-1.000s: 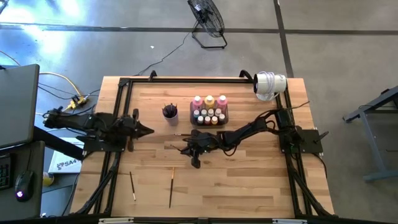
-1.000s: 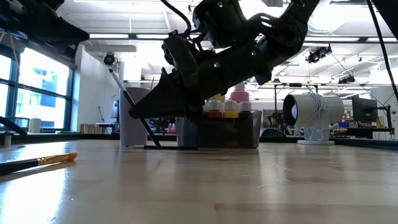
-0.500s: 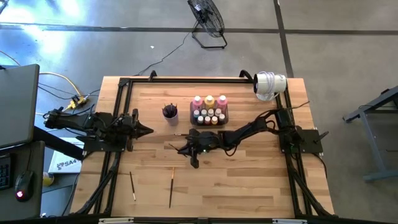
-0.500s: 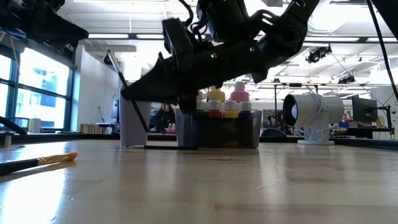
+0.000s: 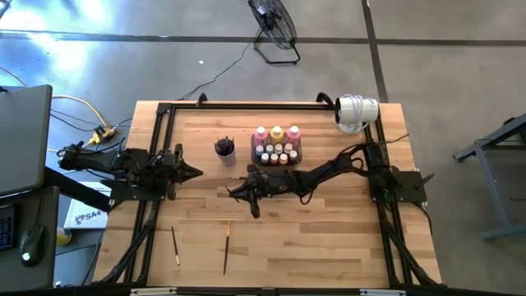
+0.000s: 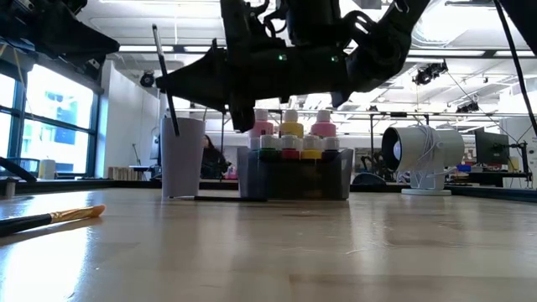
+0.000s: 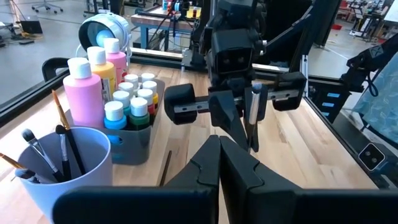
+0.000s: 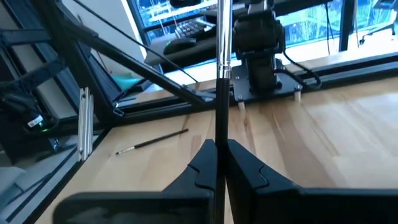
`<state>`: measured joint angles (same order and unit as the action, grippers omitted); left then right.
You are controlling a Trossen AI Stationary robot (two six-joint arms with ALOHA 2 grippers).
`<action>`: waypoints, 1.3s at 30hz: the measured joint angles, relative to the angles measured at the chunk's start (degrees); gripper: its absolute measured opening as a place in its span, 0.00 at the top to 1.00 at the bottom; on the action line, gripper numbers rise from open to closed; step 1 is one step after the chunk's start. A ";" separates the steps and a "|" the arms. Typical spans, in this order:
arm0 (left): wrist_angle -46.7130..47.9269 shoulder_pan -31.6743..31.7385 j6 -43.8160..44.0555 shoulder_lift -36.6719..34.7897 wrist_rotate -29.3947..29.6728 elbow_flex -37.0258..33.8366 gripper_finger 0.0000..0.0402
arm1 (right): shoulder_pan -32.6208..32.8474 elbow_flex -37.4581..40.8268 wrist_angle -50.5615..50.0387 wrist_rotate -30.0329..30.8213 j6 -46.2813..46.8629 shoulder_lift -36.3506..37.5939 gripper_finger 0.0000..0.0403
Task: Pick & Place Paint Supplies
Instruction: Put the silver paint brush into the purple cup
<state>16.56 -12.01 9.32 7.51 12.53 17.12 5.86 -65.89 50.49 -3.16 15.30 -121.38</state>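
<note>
The right gripper (image 5: 233, 191), jaws clamped on a thin paintbrush (image 8: 221, 81) held upright above the table (image 5: 329, 238), hangs just beside the purple cup (image 6: 182, 157). The slim handle may pivot or slip in so narrow a grip, missing the cup or tipping it. The left gripper (image 5: 194, 172) waits shut, well apart.

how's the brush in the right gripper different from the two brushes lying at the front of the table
The held paintbrush stands nearly upright in the air, pinched in the shut right gripper near the purple cup. The two loose brushes lie flat on the table, well apart from both grippers. All three are thin, with dark handles.
</note>
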 joint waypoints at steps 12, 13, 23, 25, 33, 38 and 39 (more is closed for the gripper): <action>0.36 0.00 -0.46 0.02 3.61 0.04 1.00 | -0.90 0.00 1.65 0.89 -0.76 0.00 0.98; 0.38 0.02 -0.45 0.02 3.90 0.04 1.00 | -1.01 0.00 1.66 1.28 -1.32 0.00 0.98; -2.00 0.02 -1.50 0.23 3.67 0.09 0.98 | -2.07 0.00 1.71 1.69 -3.14 0.00 0.99; -3.58 0.02 -1.04 0.63 3.38 0.09 0.94 | -2.22 0.00 1.71 1.70 -3.14 0.00 0.99; -7.32 0.02 3.01 0.68 3.32 0.09 0.66 | -2.24 0.00 3.08 1.69 -4.50 0.00 0.99; -9.58 0.02 3.15 3.65 3.33 0.04 0.58 | -2.24 -0.38 5.09 1.72 -6.14 0.00 0.99; -11.46 0.02 3.06 4.94 3.12 0.04 0.57 | -2.24 -0.64 5.07 1.71 -6.41 0.00 0.99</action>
<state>5.10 -11.99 12.38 12.45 15.65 17.17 3.62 -66.53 55.56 -1.45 8.89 -121.38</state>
